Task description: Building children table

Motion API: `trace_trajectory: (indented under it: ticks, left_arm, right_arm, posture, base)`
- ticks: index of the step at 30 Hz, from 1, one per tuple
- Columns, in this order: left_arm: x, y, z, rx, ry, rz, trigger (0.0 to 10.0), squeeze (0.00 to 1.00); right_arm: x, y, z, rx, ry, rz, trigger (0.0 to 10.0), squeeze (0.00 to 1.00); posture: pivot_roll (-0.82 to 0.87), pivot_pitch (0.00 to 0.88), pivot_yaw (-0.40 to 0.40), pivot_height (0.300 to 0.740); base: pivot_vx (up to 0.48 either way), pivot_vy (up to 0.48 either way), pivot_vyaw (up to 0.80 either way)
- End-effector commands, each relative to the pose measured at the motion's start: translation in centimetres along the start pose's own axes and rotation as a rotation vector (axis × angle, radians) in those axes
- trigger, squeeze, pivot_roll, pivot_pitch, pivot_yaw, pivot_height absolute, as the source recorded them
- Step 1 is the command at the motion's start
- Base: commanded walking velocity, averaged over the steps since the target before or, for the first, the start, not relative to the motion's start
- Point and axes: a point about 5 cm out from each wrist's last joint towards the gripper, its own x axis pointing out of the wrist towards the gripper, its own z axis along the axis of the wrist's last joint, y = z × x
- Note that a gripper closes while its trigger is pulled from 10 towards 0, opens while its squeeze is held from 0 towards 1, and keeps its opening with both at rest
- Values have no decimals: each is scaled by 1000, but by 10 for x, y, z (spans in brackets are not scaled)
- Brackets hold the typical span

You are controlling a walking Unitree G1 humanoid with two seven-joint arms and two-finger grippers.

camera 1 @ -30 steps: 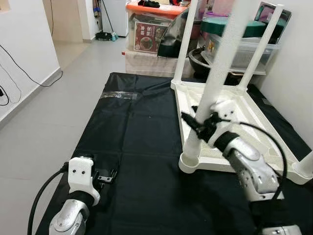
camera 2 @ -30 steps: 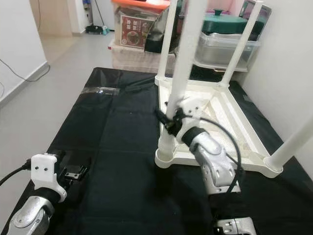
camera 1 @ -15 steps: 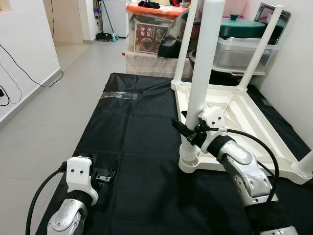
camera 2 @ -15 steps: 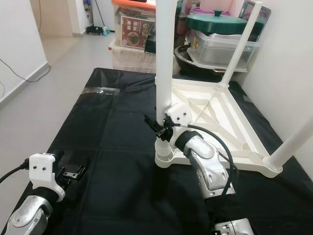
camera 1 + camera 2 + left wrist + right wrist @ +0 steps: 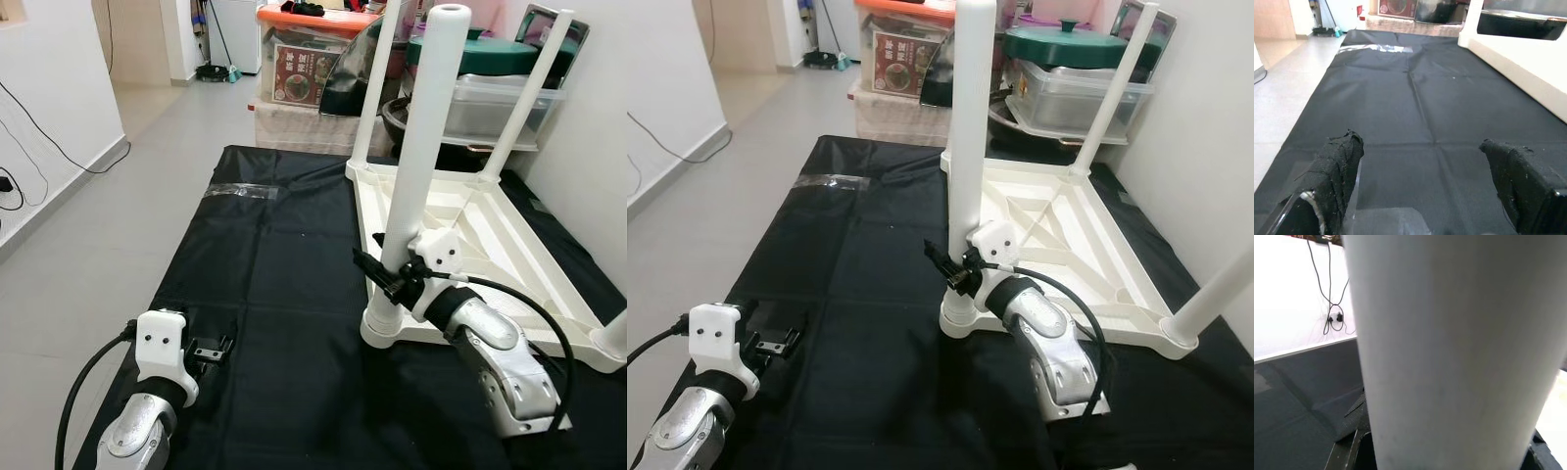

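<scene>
A white children's table [image 5: 490, 245] lies upside down on a black mat [image 5: 284, 274]. Its near-left leg [image 5: 426, 147] stands in the corner socket [image 5: 384, 328], leaning slightly to the right. My right gripper [image 5: 392, 279] is shut on this leg just above the socket. In the right wrist view the leg [image 5: 1449, 347] is close up, with a black fingertip [image 5: 1354, 431] beside it. My left gripper [image 5: 208, 351] rests low over the mat at the near left, open, with only bare mat between its fingers [image 5: 1337, 166].
Three more white legs stand up from the table: far left [image 5: 370, 88], far right [image 5: 519, 98], near right [image 5: 612, 338]. Storage boxes and pots [image 5: 304, 69] crowd the back. A wall runs along the right. A strip of clear tape [image 5: 240, 192] lies on the mat.
The leg in my right gripper has swung from a strong lean to almost upright in the socket, and the gripper sits a little lower on it. My left arm has stayed put.
</scene>
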Motion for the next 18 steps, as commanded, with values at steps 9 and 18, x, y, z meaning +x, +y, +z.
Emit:
trace_trajectory:
  ticks: [9, 18]
  left_arm:
    - [2, 2, -1, -6, 3, 3, 10000, 0]
    - [0, 6, -3, -13, 4, 33, 10000, 0]
  right_arm:
    - [2, 25, -19, 76, 61, 72, 0, 0]
    - [2, 42, -23, 27, 72, 154, 0, 0]
  posture:
    - [206, 0, -94, 740]
    - [208, 0, -105, 740]
  base:
    - [0, 0, 0]
    - [0, 0, 0]
